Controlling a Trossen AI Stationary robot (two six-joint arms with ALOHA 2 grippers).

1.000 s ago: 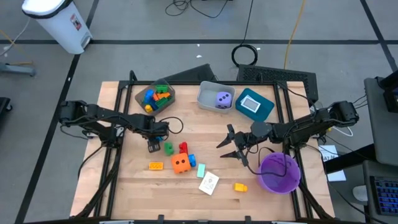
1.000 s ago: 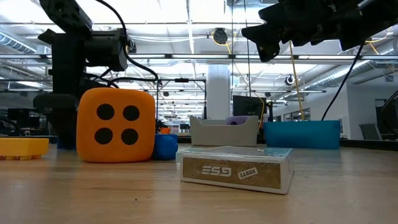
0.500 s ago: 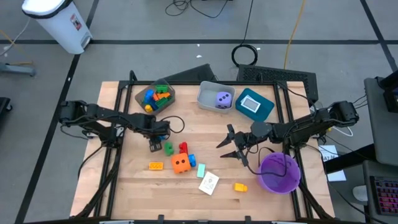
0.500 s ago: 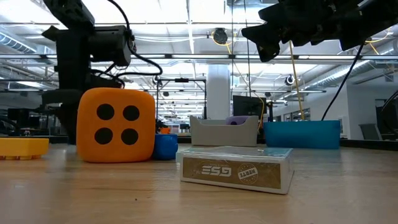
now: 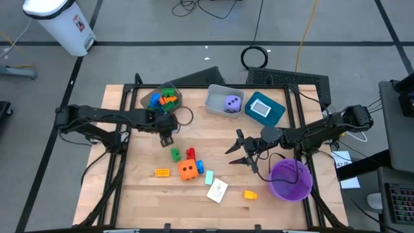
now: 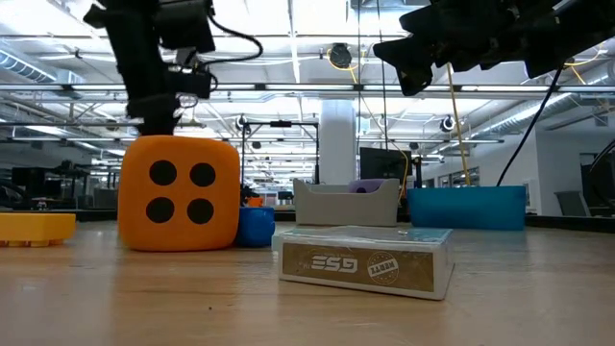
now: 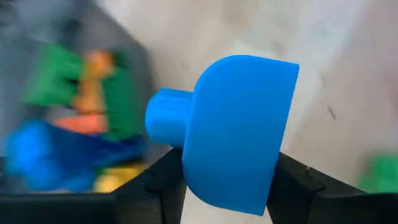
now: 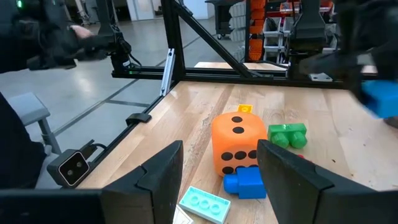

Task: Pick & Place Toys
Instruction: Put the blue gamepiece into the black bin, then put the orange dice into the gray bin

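1. My left gripper point(image 7: 227, 186) is clamped on a blue block point(image 7: 230, 134), carrying it above the table just at 5 o'clock of the brown bin point(image 5: 162, 99), which already holds a heap of coloured blocks.
2. Main risk as I judge it: the blue block is smooth, glossy plastic with a rounded body and a stubby peg, and the fingers pinch only its lower edge. It could pivot or squirt out if I swing fast, landing on the wood short of the bin.
3. Second risk: releasing too early or off-centre. The bin's wall is low and its contents are piled, so a hard block may bounce off the heap and over the rim.
4. My right gripper point(image 5: 238, 152) hangs with its fingers spread apart, holding nothing, at about 3 o'clock of the loose toys and beside the purple bowl point(image 5: 290, 179). It waits; I see no clash with the left arm.
5. Still on the table: an orange die point(image 5: 188, 170) with black dots and softly rounded corners, a green block point(image 5: 175, 154), a red block point(image 5: 190, 153), and a flat card pack point(image 6: 364, 260) with printed faces.
6. The purple die point(image 5: 231, 103) sits in the grey bin point(image 5: 216, 103); the teal bin point(image 5: 274, 111) holds a card at 3 o'clock of it.
7. The tabletop point(image 5: 213, 145) is pale slatted wood, likely slick for hard plastic.
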